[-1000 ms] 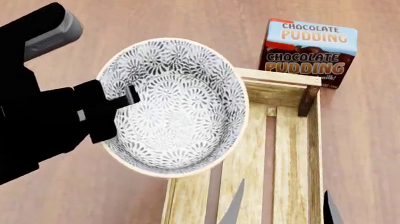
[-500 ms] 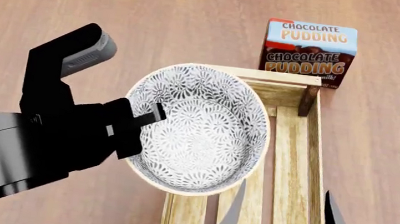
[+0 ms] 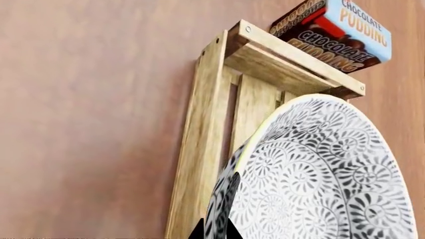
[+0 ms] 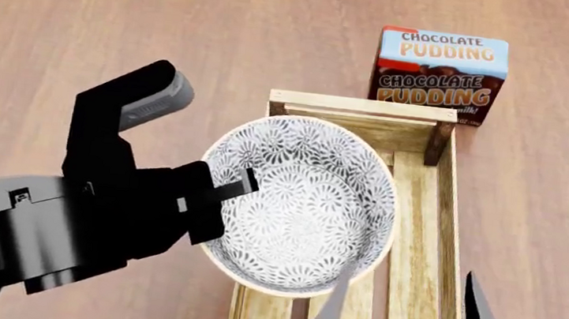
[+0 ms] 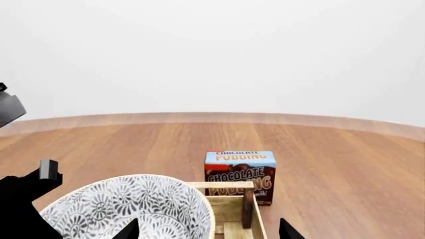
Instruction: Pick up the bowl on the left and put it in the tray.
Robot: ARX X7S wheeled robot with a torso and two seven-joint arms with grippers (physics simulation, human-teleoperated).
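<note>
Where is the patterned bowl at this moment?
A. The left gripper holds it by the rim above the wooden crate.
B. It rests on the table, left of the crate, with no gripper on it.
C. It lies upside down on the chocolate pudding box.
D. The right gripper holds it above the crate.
A. In the head view the left gripper clamps the rim of the bowl, which hangs over the crate; the right gripper is open and apart from it.
</note>
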